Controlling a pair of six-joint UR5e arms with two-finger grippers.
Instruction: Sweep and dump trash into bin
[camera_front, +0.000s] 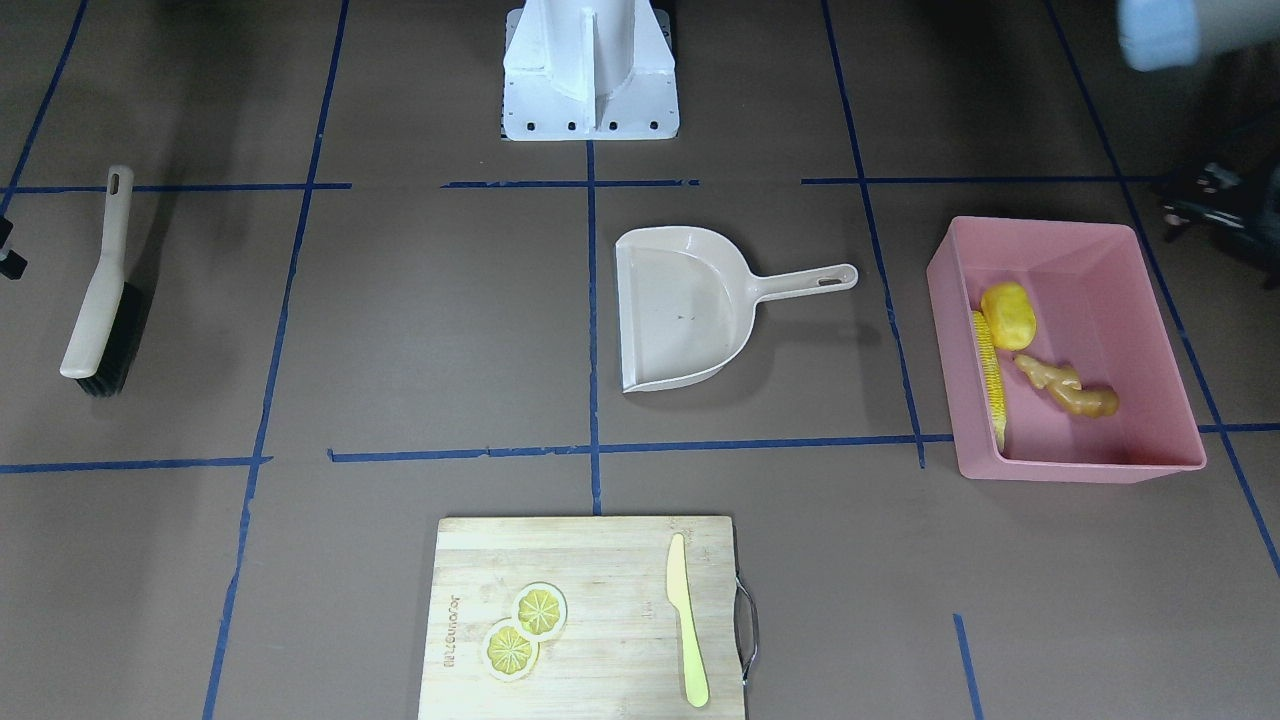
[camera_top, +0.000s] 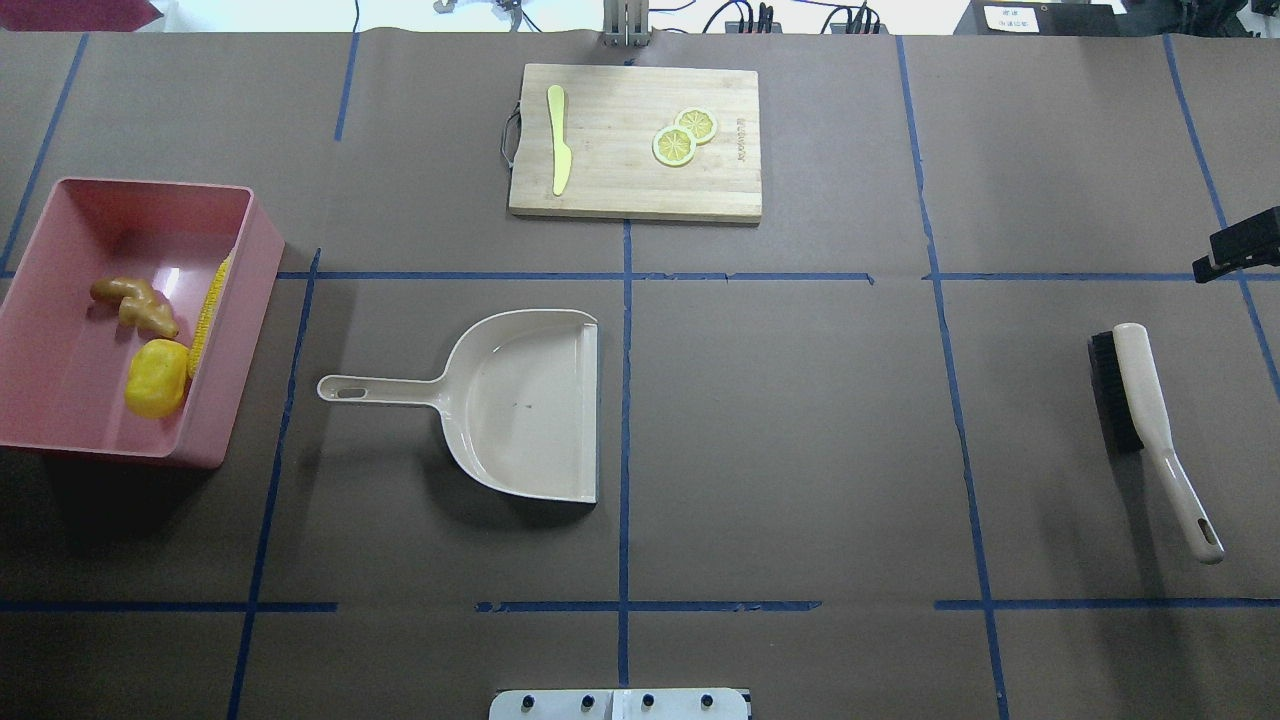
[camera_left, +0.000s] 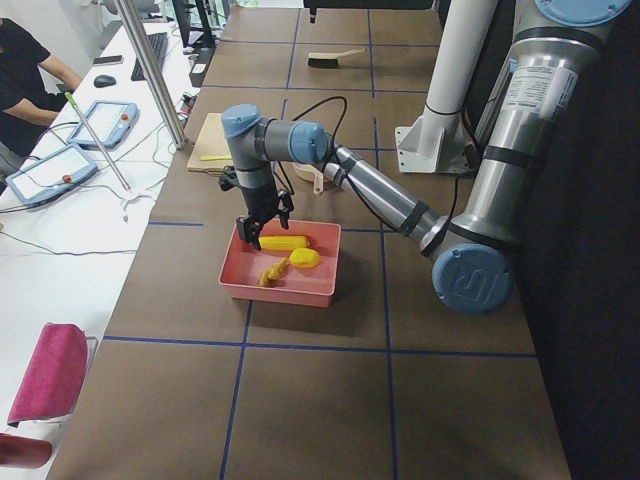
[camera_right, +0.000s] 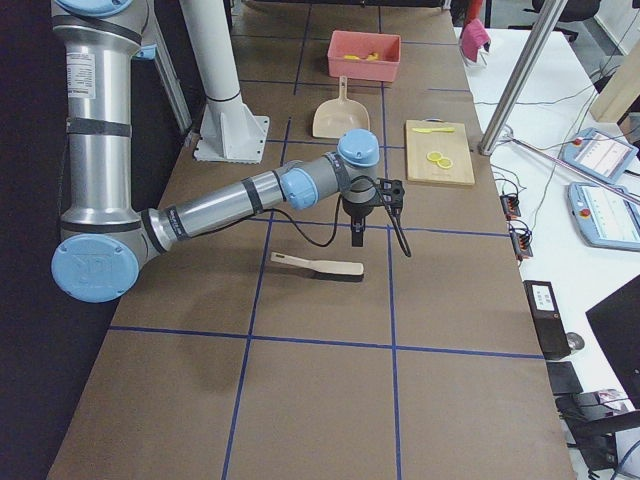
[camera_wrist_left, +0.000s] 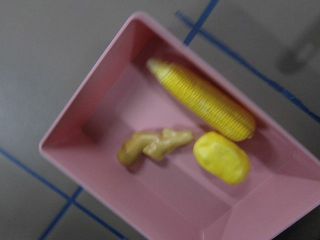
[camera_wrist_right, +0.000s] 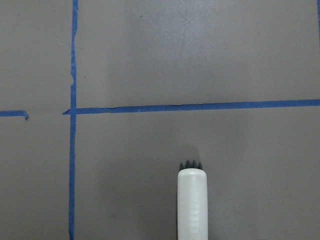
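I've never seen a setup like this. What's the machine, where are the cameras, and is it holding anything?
It is a robot with two jointed arms at a table, each ending in a two-finger tool. Two cameras look down on the table, one behind the robot, one facing it; two look along it from the ends; two sit on the wrists. On the table lie a beige dustpan, a brush, and a cutting board with lemon slices and a toy knife. The pink bin holds a corn cob, a yellow lump and a ginger root. The left tool hangs over the bin, the right tool near the brush; neither seems to hold anything.
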